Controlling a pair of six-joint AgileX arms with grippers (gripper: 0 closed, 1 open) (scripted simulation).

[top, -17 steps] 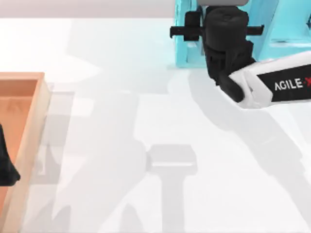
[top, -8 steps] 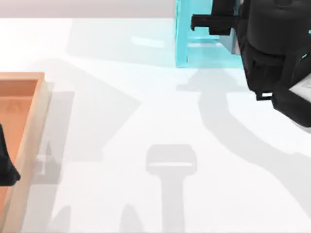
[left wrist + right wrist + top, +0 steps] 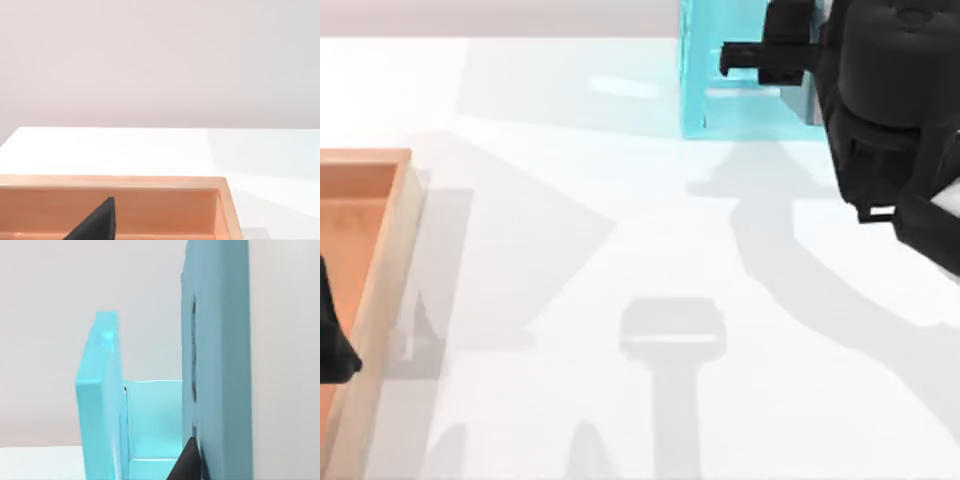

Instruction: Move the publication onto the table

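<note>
One book (image 3: 215, 360) stands upright at the one cyan shelf (image 3: 100, 405), at the table's (image 3: 570, 250) far right. Right gripper (image 3: 770, 60) sits against its cover; grip cannot be told. Left gripper (image 3: 332, 345) is parked over the one tray (image 3: 380, 260); grip likewise cannot be told.

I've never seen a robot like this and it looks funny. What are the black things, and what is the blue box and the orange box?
The black things are robot arms with grabbers at their ends. One picture looks down from above the white table. Two more come from small cameras on each arm's wrist. The right arm's grabber is up at the blue shelf near the table's far edge. Its wrist camera sees the shelf's walls close up, with a darker blue slab beside them, likely the book it must move. The left arm's grabber waits over the orange wooden tray at the left side of the table. I cannot tell whether anything is held yet.
</note>
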